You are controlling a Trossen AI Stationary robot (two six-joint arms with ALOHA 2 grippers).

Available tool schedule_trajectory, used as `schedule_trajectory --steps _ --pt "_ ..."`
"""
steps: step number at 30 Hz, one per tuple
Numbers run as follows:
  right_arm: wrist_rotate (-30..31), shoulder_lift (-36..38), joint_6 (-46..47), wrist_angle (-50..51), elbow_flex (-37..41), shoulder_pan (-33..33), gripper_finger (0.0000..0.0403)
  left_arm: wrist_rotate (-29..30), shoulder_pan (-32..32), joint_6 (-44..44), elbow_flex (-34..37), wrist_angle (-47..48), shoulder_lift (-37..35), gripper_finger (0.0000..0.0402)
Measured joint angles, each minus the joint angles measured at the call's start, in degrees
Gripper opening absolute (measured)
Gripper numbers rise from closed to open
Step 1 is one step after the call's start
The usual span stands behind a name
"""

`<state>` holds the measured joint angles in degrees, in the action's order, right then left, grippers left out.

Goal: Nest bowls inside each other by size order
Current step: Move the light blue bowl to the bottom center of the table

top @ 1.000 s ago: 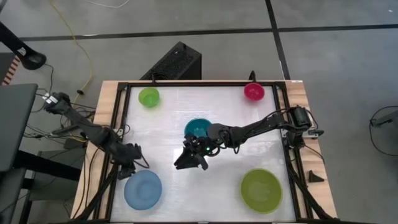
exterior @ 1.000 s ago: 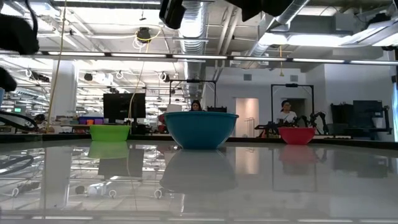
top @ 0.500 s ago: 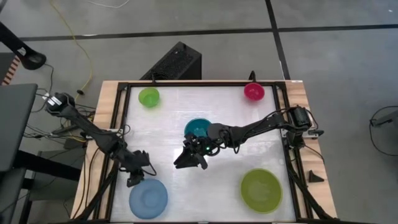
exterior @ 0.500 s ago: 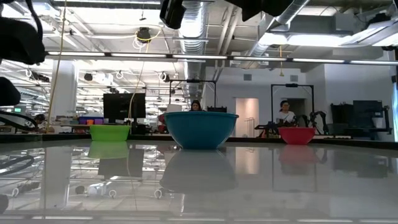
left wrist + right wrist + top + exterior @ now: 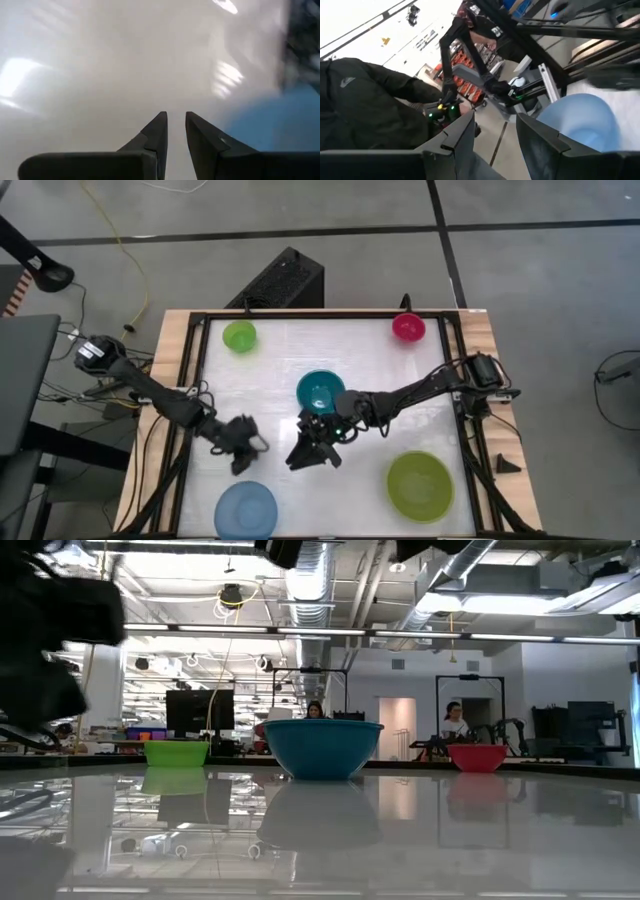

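The light blue bowl [image 5: 245, 510] sits upright on its base at the table's near edge, left of centre; it also shows in the left wrist view [image 5: 272, 120] and the right wrist view [image 5: 580, 120]. My left gripper [image 5: 243, 455] hovers just beyond its far rim, fingers a narrow gap apart [image 5: 176, 120], empty. My right gripper [image 5: 312, 452] is open and empty near the table's middle, on the near side of the teal bowl [image 5: 320, 391]. The olive-green bowl [image 5: 420, 486] stands near right, the lime bowl [image 5: 239, 335] far left, the magenta bowl [image 5: 408, 328] far right.
A black frame [image 5: 200, 380] runs around the white table top. In the low view the teal bowl [image 5: 322, 748], lime bowl [image 5: 176, 752] and magenta bowl [image 5: 477, 757] stand in a row. A person in a dark jacket [image 5: 365, 105] shows beyond the table's edge.
The light blue bowl has slid along the table toward the near edge and a little to the right. My left gripper followed it down, then moved right and away from its rim. My right gripper has shifted slightly toward the near edge.
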<state>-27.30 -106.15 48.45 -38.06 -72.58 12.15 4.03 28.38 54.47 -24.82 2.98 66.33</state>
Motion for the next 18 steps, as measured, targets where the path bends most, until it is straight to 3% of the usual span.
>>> schedule_trajectory --steps 4,8,14,18 --pt "2.9 0.0 -1.8 -0.3 0.0 1.6 0.0182 5.7 -7.9 -3.5 0.0 1.0 -1.2 0.0056" --pt "2.8 -2.0 -2.0 -2.3 -0.4 2.2 0.0182 5.1 -16.4 -6.9 0.0 -2.5 -3.1 0.0056" --pt "-5.9 -13.3 -0.3 -2.5 -9.0 3.8 0.0182 0.6 -25.4 -9.0 0.0 -11.7 -5.7 0.0056" --pt "-12.2 -21.4 -0.3 -2.3 -18.7 4.1 0.0182 -0.3 -28.1 -8.3 0.0 -12.0 -7.4 0.0056"
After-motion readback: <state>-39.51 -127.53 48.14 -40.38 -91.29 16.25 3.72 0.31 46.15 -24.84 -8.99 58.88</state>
